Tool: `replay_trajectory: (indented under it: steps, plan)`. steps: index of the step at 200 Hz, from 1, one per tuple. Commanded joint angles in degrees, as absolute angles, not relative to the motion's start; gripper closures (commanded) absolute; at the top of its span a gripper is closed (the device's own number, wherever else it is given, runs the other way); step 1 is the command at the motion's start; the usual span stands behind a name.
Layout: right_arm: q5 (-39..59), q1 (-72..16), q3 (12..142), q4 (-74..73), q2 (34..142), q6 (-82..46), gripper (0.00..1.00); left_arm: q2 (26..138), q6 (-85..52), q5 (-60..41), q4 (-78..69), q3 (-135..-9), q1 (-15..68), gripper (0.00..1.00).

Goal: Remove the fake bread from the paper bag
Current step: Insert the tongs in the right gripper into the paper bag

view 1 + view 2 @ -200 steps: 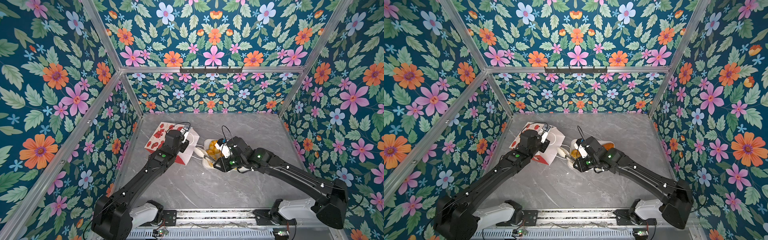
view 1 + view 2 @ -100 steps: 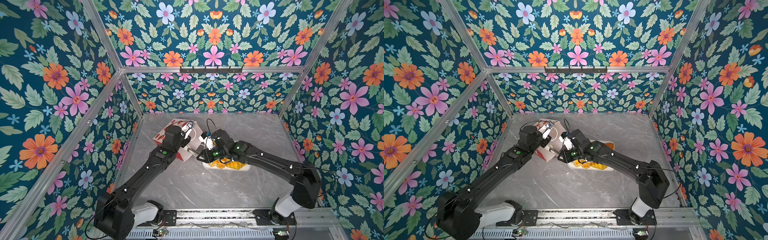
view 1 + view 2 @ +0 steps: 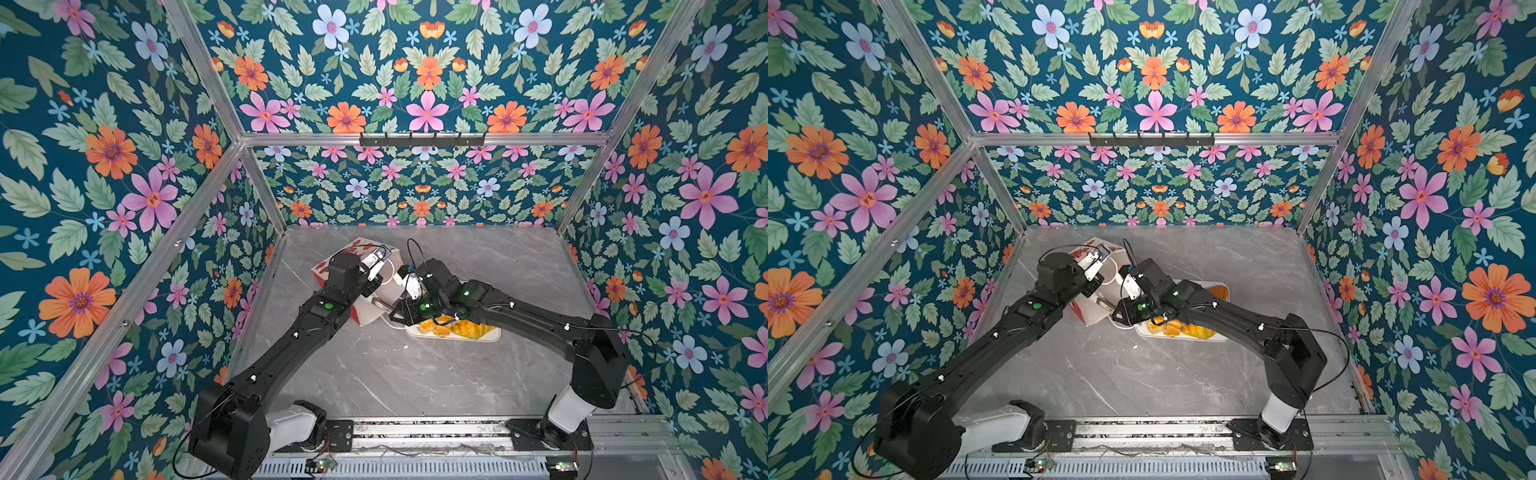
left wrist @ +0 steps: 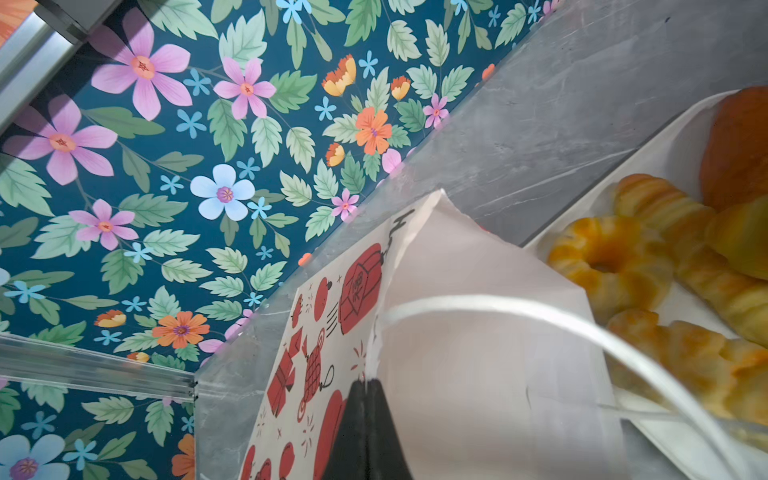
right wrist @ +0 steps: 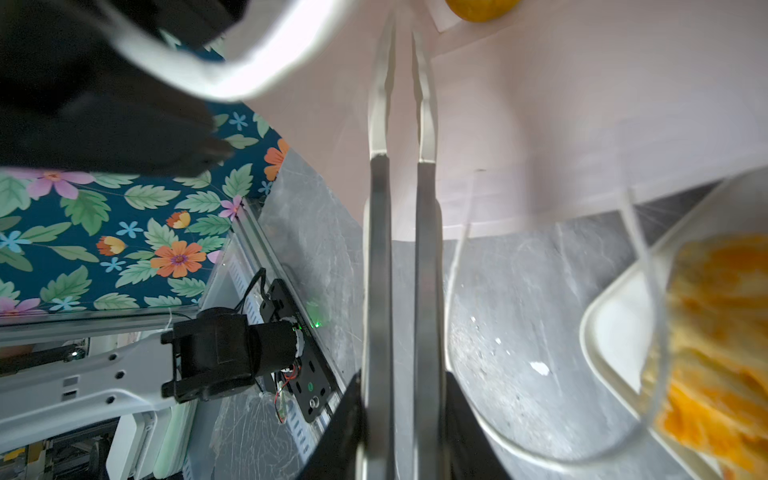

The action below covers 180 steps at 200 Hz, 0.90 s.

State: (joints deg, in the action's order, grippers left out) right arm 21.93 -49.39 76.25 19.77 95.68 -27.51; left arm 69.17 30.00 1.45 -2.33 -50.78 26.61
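Held tilted with the left gripper (image 4: 365, 386), pinched shut on the rim of the paper bag (image 4: 457, 332), mouth facing the tray (image 5: 611, 332). Set at that mouth with the right gripper (image 5: 402, 50), holding tongs, their tips narrowly parted, gripping nothing. Ahead of those tips, slightly to one side: one yellow piece of fake bread (image 5: 482, 8), apparently inside; long axis hidden. Best taken with the right arm, being nearer. Other pieces on the tray. Beware the cord handle (image 5: 453, 291) looping just beside the fingers
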Motion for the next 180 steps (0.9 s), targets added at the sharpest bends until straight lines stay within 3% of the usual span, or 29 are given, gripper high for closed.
replay_trajectory:
  steps: [1,180]
  plan:
    - [17.60,-49.52,75.41,20.65,93.31,-27.93,0.72,67.50,27.07,-1.27,-5.44,-49.19,26.54,1.00]
    - [7.65,-51.12,88.38,20.82,110.10,-31.73,0.65,64.62,18.72,-6.40,-8.67,-46.15,26.98,1.00]
